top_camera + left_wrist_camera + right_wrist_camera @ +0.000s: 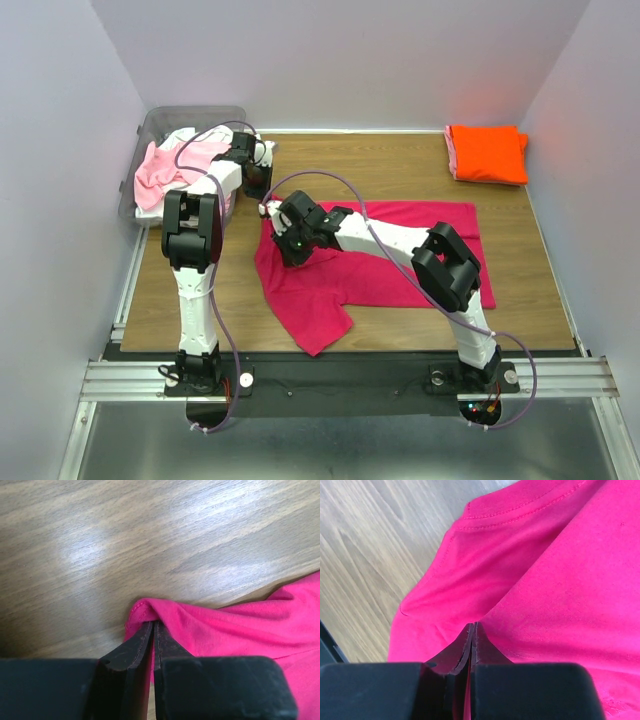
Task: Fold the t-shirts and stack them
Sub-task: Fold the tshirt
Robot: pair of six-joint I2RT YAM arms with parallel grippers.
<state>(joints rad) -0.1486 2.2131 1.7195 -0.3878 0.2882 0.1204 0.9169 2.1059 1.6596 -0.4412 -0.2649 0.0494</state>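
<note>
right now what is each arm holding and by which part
Both hold the magenta t-shirt: the left gripper pinches its bunched edge at a corner, the right gripper a fold near a stitched hem.

This looks like a robotics laboratory cell: plain pale walls [330,60] close a wood-grain table [400,165] on three sides, and the left arm [195,300] and right arm [385,238] stand bolted on aluminium rails [125,380] at its edge.
</note>
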